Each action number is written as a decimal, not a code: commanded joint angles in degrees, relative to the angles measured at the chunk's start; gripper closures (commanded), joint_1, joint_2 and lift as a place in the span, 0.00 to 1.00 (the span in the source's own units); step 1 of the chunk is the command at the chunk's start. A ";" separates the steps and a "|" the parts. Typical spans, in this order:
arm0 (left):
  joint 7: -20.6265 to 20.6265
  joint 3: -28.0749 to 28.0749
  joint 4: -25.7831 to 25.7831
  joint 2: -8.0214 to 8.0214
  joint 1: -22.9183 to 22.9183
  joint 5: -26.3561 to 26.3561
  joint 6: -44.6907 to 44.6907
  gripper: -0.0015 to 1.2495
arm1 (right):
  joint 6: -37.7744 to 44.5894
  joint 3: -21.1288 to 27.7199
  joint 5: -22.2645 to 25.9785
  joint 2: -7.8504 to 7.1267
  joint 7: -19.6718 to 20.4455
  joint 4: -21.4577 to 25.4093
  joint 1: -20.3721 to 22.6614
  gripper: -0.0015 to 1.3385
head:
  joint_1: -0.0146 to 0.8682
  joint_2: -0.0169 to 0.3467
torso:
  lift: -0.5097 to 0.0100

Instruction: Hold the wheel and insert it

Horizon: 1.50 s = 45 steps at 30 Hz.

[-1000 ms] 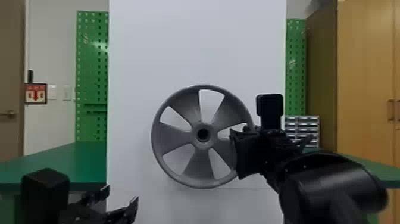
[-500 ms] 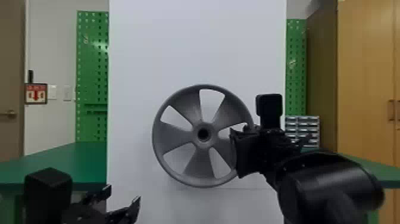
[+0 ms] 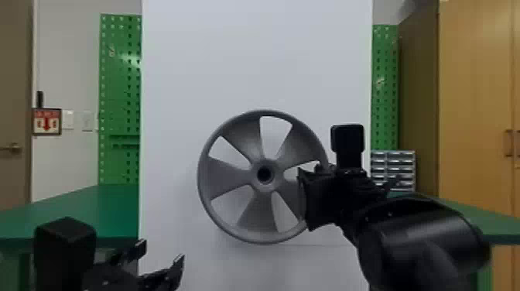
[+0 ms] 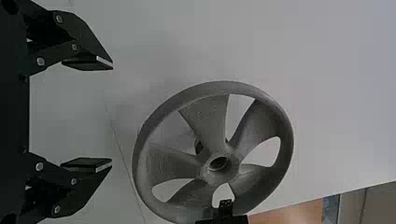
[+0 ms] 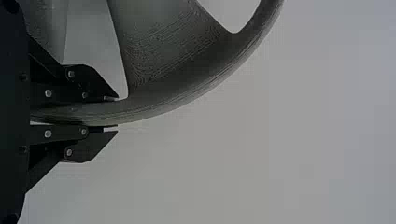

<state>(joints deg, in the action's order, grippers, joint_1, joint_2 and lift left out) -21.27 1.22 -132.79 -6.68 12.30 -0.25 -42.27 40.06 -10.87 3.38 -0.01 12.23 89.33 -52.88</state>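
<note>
The wheel rim [image 5: 163, 103] lies inside the right pincer [image 3: 315, 197], seemingly snug.

A green table [image 3: 93, 213] flanks the white panel [image 3: 255, 58], a drawer unit [image 3: 394, 159] at its back edge

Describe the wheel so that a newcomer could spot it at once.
Find the tall white panel in the head view. Before its lower half is the wheel, its rim gripped by the right tool. Unlike that black tool, it is round and grey, with five broad spokes.
</note>
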 commanded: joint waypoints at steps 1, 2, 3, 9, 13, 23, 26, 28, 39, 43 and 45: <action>0.00 0.01 0.07 0.00 0.00 -0.01 0.00 0.41 | -0.33 -0.47 0.40 0.06 -0.01 -0.03 -0.12 0.87 | 0.02 0.05 | 0.02; 0.00 0.01 0.07 0.00 0.09 0.08 0.00 0.41 | -0.42 -0.47 0.31 0.06 -0.10 -0.03 -0.12 0.87 | 0.02 0.05 | 0.02; 0.00 0.01 0.07 0.00 0.09 0.08 0.00 0.41 | -0.50 -0.56 0.31 0.06 -0.10 -0.03 -0.21 0.87 | 0.02 0.05 | 0.02; 0.00 0.10 0.07 0.00 0.09 0.08 0.09 0.41 | -0.50 -0.47 0.22 0.06 -0.19 -0.03 -0.21 0.87 | 0.02 0.05 | 0.02; 0.00 0.10 0.07 0.00 0.18 -0.01 0.09 0.41 | -0.77 -0.30 0.05 0.06 -0.10 -0.21 -0.21 0.87 | 0.02 0.05 | 0.02; 0.00 0.10 0.07 0.00 0.18 -0.01 0.09 0.41 | -3.93 -0.56 -0.30 0.06 -0.01 -2.58 0.23 0.87 | 0.02 0.05 | 0.02; 0.00 0.18 0.07 0.00 0.27 -0.01 0.09 0.41 | -4.81 -0.56 -0.48 0.06 -0.01 -3.55 0.06 0.87 | 0.02 0.05 | 0.02; 0.00 0.18 0.07 0.00 0.27 -0.01 0.09 0.41 | -5.95 -0.47 -0.48 0.06 -0.01 -4.34 0.14 0.87 | 0.02 0.05 | 0.02; 0.00 0.18 0.07 -0.09 0.35 -0.10 0.09 0.41 | -7.27 -1.35 0.22 0.06 3.51 -4.86 0.14 0.87 | 0.02 0.05 | 0.02; 0.00 0.18 0.07 -0.09 0.27 -0.19 0.09 0.41 | -6.22 -1.35 0.66 0.06 4.21 -4.42 -0.03 0.87 | 0.02 0.05 | 0.02; 0.00 0.27 0.07 -0.18 0.44 -0.19 0.09 0.41 | -6.13 -1.26 0.58 0.06 4.82 -4.60 -0.29 0.87 | 0.02 0.05 | 0.02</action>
<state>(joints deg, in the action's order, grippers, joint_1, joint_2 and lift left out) -21.27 1.41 -132.71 -6.79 12.59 -0.37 -42.19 33.50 -12.17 3.91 0.00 16.49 84.74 -52.79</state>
